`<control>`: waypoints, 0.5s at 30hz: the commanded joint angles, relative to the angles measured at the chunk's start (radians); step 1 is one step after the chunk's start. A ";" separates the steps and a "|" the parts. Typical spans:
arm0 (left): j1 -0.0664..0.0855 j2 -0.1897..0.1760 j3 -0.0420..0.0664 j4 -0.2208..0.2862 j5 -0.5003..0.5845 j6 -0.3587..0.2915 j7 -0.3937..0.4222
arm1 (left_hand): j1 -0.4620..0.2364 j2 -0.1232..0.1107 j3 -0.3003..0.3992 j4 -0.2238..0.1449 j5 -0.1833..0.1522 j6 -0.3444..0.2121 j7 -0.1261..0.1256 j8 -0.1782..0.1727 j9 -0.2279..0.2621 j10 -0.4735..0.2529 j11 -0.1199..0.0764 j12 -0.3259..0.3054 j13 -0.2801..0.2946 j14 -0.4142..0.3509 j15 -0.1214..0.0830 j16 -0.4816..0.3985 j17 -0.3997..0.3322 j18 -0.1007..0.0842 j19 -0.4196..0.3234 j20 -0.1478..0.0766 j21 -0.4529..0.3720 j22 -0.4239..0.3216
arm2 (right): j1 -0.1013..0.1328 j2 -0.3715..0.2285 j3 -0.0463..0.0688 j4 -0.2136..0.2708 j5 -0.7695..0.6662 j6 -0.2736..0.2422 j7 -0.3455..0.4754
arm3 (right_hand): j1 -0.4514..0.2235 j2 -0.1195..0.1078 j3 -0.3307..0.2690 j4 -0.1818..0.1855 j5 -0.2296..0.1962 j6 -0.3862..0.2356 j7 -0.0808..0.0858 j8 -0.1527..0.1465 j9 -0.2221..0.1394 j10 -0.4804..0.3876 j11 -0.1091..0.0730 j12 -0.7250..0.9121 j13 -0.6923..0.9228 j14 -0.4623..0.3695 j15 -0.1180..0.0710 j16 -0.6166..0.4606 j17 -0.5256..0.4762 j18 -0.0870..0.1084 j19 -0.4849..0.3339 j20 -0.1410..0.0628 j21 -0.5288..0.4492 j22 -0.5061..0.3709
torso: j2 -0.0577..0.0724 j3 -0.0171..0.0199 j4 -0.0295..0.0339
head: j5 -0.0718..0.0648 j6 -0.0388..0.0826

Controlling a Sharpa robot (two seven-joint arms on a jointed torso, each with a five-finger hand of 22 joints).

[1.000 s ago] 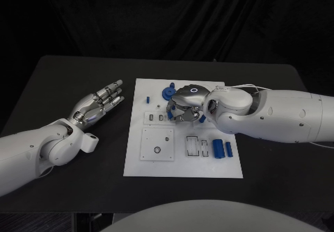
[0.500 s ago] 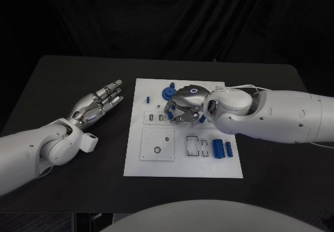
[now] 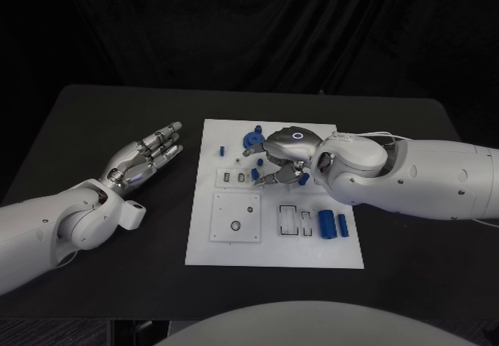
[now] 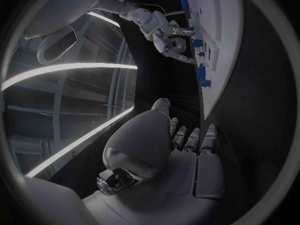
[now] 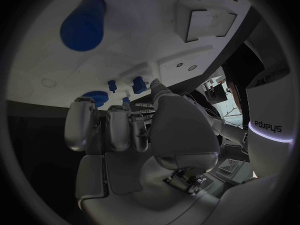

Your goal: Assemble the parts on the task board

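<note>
The desk (image 3: 94, 115) carries the board (image 3: 272, 245), long axis running away from the robot. The right hand (image 3: 283, 155) hangs over its far half, fingers (image 3: 272, 176) curled downward; whether they pinch a part I cannot tell. Two blue cylinders (image 3: 332, 222) lie near-side of those fingers, pointing lengthwise along the board. The left hand (image 3: 146, 155) rests off the board, fingers spread, holding nothing.

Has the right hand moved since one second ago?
Yes. The right hand has shifted slightly toward the far edge of the task board and a little to the right.
</note>
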 commanded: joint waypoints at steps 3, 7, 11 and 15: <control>0.010 -0.013 0.001 0.021 0.000 -0.070 0.090 | -0.002 0.002 0.003 0.011 -0.001 0.013 0.008 0.005 0.002 -0.002 -0.002 -0.002 0.000 0.000 -0.008 -0.004 -0.001 0.010 -0.002 -0.002 -0.002 0.000 | 0.013 -0.038 0.001 0.037 -0.006 -0.175 0.040 | 0.004 -0.014 0.002 0.024 -0.005 -0.036 -0.002 -0.007 -0.019 0.089 -0.010 -0.006 0.251 0.068 -0.008 0.001 0.098 0.007 0.003 -0.007 -0.005 0.139 | -0.001 0.0017 -0.0010 | 0.006 0.029; 0.047 -0.014 0.001 0.024 0.000 -0.088 0.091 | -0.004 0.001 0.003 0.016 -0.005 0.015 0.009 0.005 0.002 -0.001 -0.001 -0.002 0.000 0.000 -0.006 -0.004 -0.001 0.011 -0.001 -0.002 -0.001 0.001 | 0.033 -0.074 0.001 0.066 0.000 -0.278 0.069 | 0.015 -0.005 0.011 0.023 -0.004 -0.075 -0.005 -0.010 -0.037 0.085 -0.012 -0.009 0.248 0.068 -0.010 0.003 0.100 0.006 0.005 -0.008 -0.003 0.141 | -0.007 0.0034 -0.0008 | 0.007 0.050; 0.086 -0.011 0.001 0.025 0.000 -0.100 0.086 | -0.010 0.001 0.001 0.024 -0.016 0.018 0.009 0.005 0.002 0.000 -0.001 -0.002 0.000 0.000 -0.003 -0.004 -0.001 0.011 0.000 -0.001 0.000 0.001 | 0.054 -0.103 0.000 0.074 0.015 -0.352 0.101 | 0.041 0.012 0.024 0.019 -0.002 -0.053 -0.010 -0.005 -0.037 0.088 -0.015 -0.007 0.250 0.069 -0.012 0.004 0.101 0.005 0.007 -0.009 0.001 0.144 | -0.023 0.0083 -0.0015 | 0.008 0.061; 0.108 -0.005 0.001 0.022 0.000 -0.107 0.077 | -0.039 0.006 -0.011 0.028 -0.046 0.014 -0.007 0.003 0.001 -0.001 0.001 -0.002 0.000 0.000 0.001 -0.004 -0.001 0.011 0.002 -0.001 0.002 0.002 | 0.063 -0.113 0.000 0.066 0.036 -0.367 0.120 | 0.042 0.015 0.024 0.020 -0.003 -0.035 -0.011 -0.001 -0.035 0.089 -0.017 -0.006 0.251 0.068 -0.013 0.004 0.101 0.005 0.007 -0.010 0.002 0.145 | -0.043 0.0175 -0.0052 | 0.012 0.061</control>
